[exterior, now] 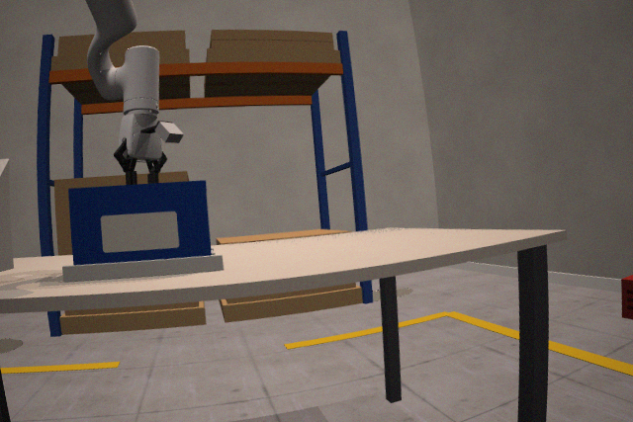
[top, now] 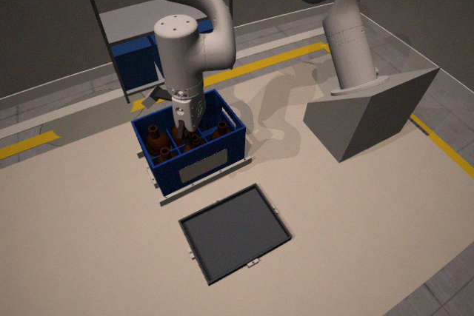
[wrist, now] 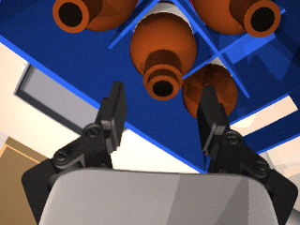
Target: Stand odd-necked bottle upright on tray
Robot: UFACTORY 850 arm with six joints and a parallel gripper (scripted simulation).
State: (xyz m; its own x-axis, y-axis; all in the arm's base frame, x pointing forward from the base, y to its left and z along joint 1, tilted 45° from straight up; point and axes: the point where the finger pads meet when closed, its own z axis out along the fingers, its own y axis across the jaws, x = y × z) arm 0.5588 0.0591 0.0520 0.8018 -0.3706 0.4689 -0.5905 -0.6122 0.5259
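Observation:
The blue crate [top: 237, 144] [exterior: 86, 233] [wrist: 70, 58] stands level with five brown bottles in it. In the top view they are a back-left bottle [top: 155, 142], a front-left one [top: 165, 155], a right one [top: 221, 131] and two by the gripper, partly hidden. The wrist view shows four; one bottle [wrist: 163, 44] has its mouth between the fingertips in the picture, and another bottle [wrist: 222, 96] is partly behind the right finger. My gripper [top: 186, 137] [exterior: 141, 179] [wrist: 162, 97] is open, pointing down at the crate's top, holding nothing. The dark tray [top: 233, 232] [wrist: 58, 96] lies flat, bare. Neck differences cannot be judged.
Blue dividers [wrist: 199, 70] separate the crate's compartments. A light rail [top: 207, 181] [exterior: 142, 269] runs along the crate's base. Small light blocks [top: 252, 263] sit at the tray's edges. The grey arm pedestal [top: 344, 125] stands right of the crate.

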